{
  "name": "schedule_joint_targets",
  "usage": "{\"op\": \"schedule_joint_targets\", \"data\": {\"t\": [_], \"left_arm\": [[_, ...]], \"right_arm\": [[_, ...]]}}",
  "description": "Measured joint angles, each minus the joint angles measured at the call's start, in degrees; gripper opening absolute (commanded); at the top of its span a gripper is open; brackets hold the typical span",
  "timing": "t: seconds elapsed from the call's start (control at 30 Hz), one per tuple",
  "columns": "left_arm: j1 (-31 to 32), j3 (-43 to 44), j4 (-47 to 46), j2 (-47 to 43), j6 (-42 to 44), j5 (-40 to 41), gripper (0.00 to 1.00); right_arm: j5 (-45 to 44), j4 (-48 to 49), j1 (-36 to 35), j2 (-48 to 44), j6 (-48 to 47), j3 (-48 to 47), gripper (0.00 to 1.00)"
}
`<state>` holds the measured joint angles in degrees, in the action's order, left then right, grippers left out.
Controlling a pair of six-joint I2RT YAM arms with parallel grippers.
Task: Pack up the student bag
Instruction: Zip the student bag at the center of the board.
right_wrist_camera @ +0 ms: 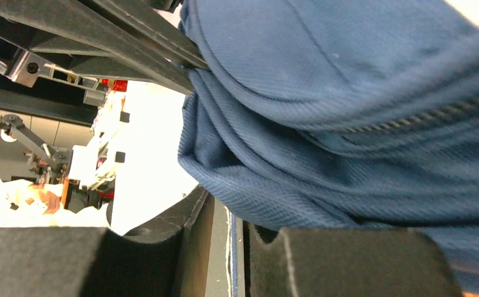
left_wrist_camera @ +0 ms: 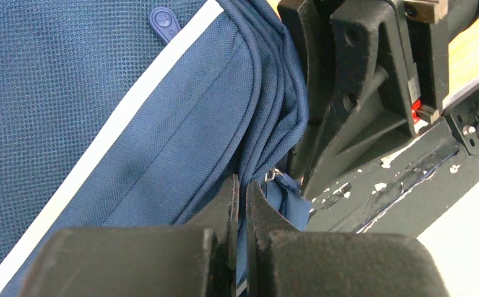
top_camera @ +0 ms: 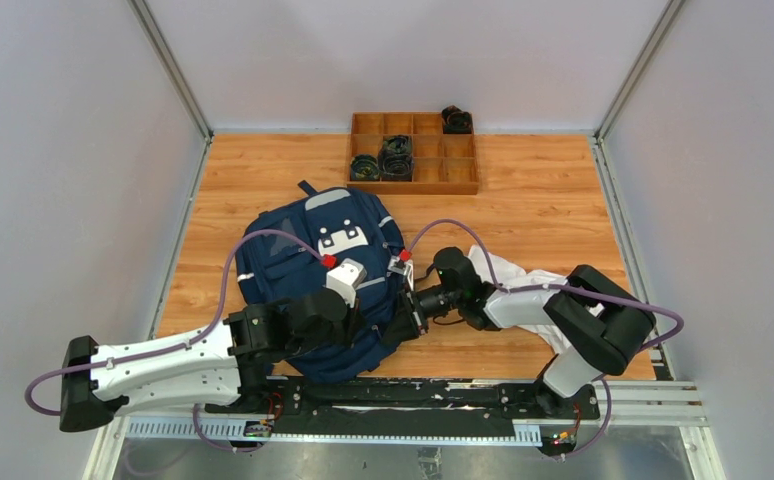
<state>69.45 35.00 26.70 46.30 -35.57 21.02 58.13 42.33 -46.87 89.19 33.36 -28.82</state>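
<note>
While the bag [top_camera: 283, 250] lies flat on the left half of the tabletop [top_camera: 543, 210], patch side up, you have both arms meeting at its near right edge. Your left arm reaches across the bag from the near left corner, and your left fingers [top_camera: 389, 318] sit at that edge, just beside your right fingers [top_camera: 413, 303], which come in from the right.

From the left wrist you see your left fingers [left_wrist_camera: 229, 201] pressed together with only a sliver between them. A thin strip of blue fabric runs down that sliver, so they are clamped on a fold of the bag. The bag's bunched side seam rises just above their tips, and a metal zip pull [left_wrist_camera: 274, 176] sits just to the right of them.

From the right wrist, your right fingers [right_wrist_camera: 197, 213] stand close together with a narrow gap. A thin blue edge shows inside the gap, and the bag's folded rim lies on top of one finger. You cannot tell whether they actually pinch the cloth.

A white cloth [top_camera: 508, 270] lies under your right arm, and a wooden tray [top_camera: 413, 188] sits at the far edge, right by the bag's far end.
</note>
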Motion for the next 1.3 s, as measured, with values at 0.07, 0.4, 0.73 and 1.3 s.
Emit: {"op": "schedule_joint_targets", "data": {"t": [0.07,0.4,0.73,1.3], "left_arm": [[0.0,0.0,0.0,0.3,0.0,-0.1,0.00],[0.0,0.0,0.0,0.3,0.0,-0.1,0.00],[0.0,0.0,0.0,0.4,0.0,0.0,0.00],[-0.3,-0.3,0.3,-2.5,-0.5,0.1,0.00]], "right_arm": [[0.4,-0.7,-0.9,0.0,-0.3,-0.6,0.31],[-1.9,-1.8,-1.5,0.3,-0.2,-1.4,0.32],[-8.4,-2.9,-2.1,0.2,0.5,-1.5,0.26],[-12.3,-9.4,-2.4,-4.4,-2.1,-2.2,0.00]]}}
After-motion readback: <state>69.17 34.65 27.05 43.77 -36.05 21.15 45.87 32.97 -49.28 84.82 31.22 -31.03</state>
